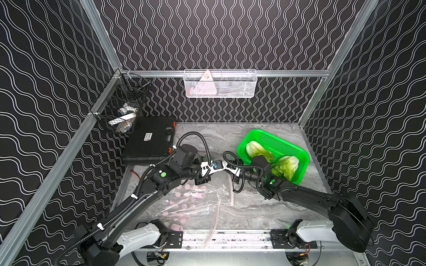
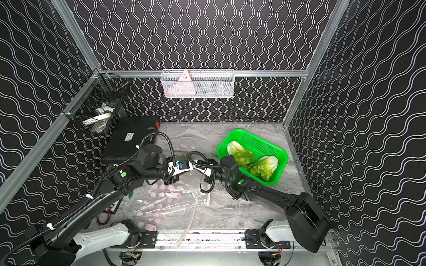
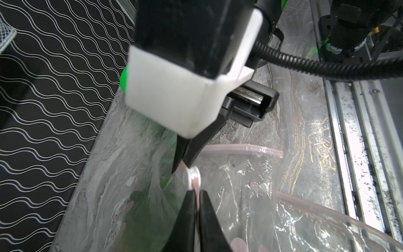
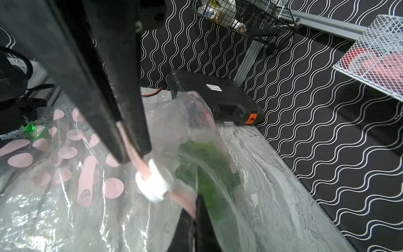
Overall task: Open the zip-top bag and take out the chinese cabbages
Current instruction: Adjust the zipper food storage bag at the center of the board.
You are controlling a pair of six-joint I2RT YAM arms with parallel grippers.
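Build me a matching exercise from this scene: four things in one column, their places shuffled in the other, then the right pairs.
1. two chinese cabbages
2. black case
3. white wire basket
4. zip-top bag

A. hung on the back rail
B. pinched by left gripper and right gripper
C. in the green basket
D. on the table, back-left corner

Pairs: 1-C, 2-D, 3-A, 4-B

Both top views: high over front edge, looking down and backward across whole table; nearly identical coverage. Left wrist: very close, facing zip-top bag rim. Right wrist: equally close, opposite side; white slider shared.
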